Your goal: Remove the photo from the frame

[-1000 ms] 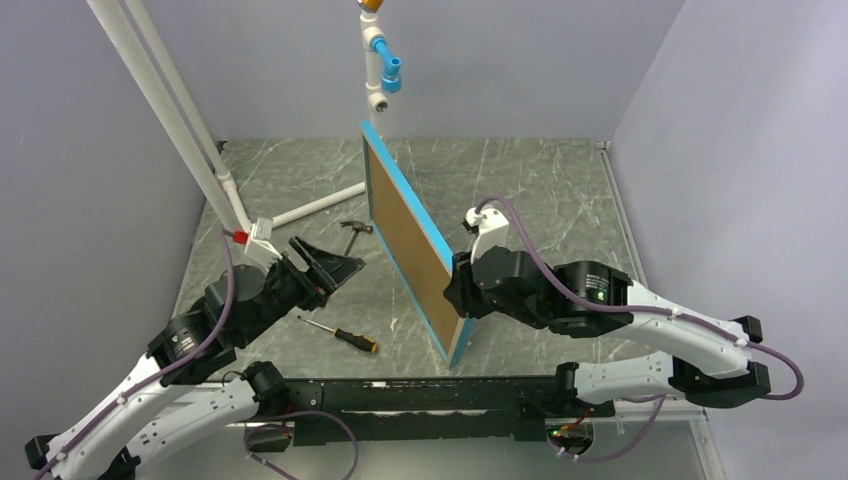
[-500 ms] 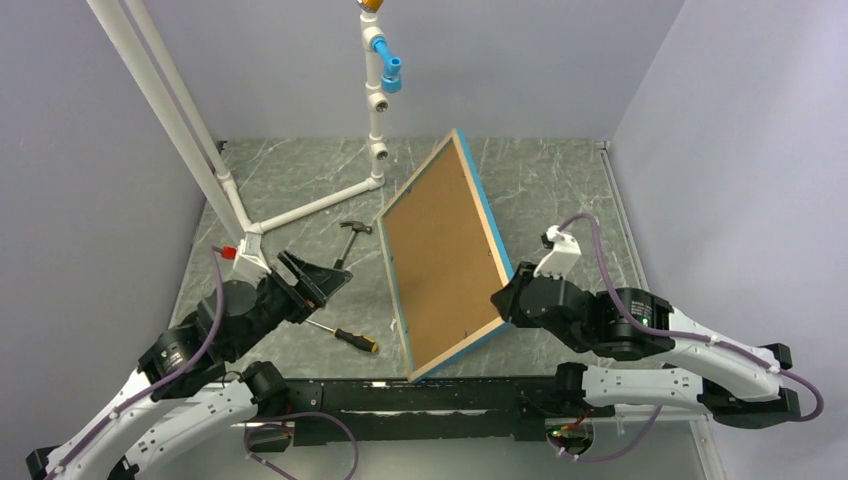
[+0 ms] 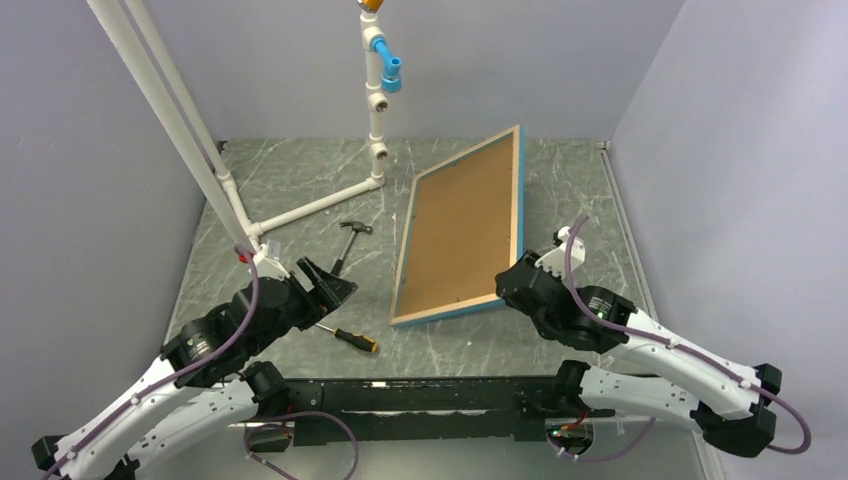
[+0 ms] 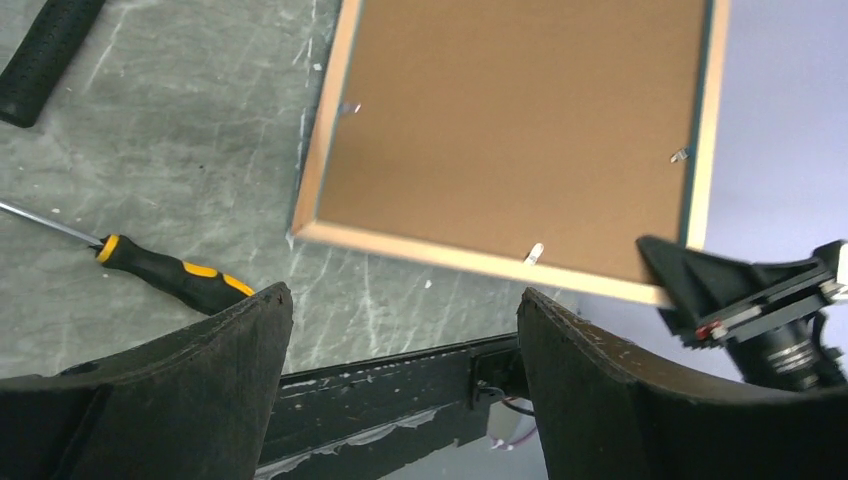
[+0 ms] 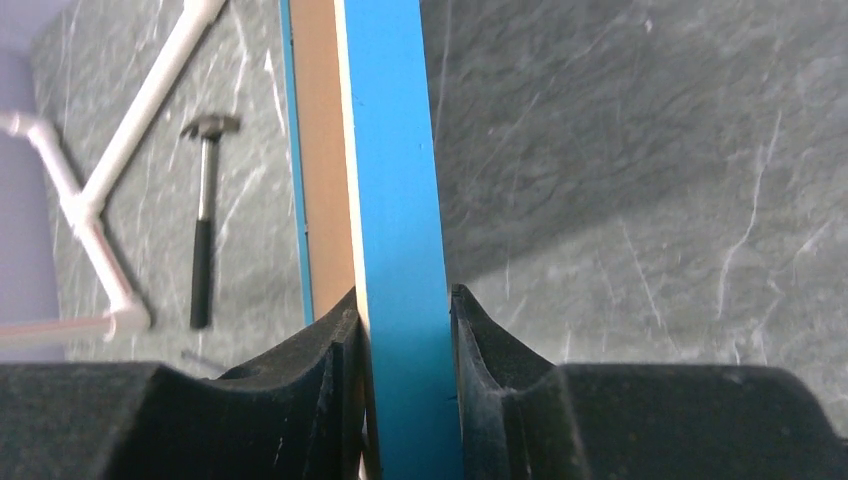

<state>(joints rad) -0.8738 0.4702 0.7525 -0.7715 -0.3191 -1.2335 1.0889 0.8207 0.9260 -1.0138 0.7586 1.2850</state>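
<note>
The frame (image 3: 462,235) is held tilted at the table's middle right, brown backing board up, with a pale wood rim and turquoise edge. My right gripper (image 3: 512,282) is shut on its near right corner; the right wrist view shows the turquoise edge (image 5: 395,200) pinched between both fingers. The frame also shows in the left wrist view (image 4: 515,130), with small metal tabs on the board. My left gripper (image 3: 335,282) is open and empty, left of the frame above the table. The photo is hidden.
A black and yellow screwdriver (image 3: 345,336) lies left of the frame's near corner. A small hammer (image 3: 350,240) lies further back. A white pipe stand (image 3: 375,120) rises behind the frame, with a slanted pipe (image 3: 180,130) at the left.
My right gripper has swung the frame from standing on edge down to a tilt, back side up, while moving right and lower. My left arm has drawn slightly nearer and stayed open.
</note>
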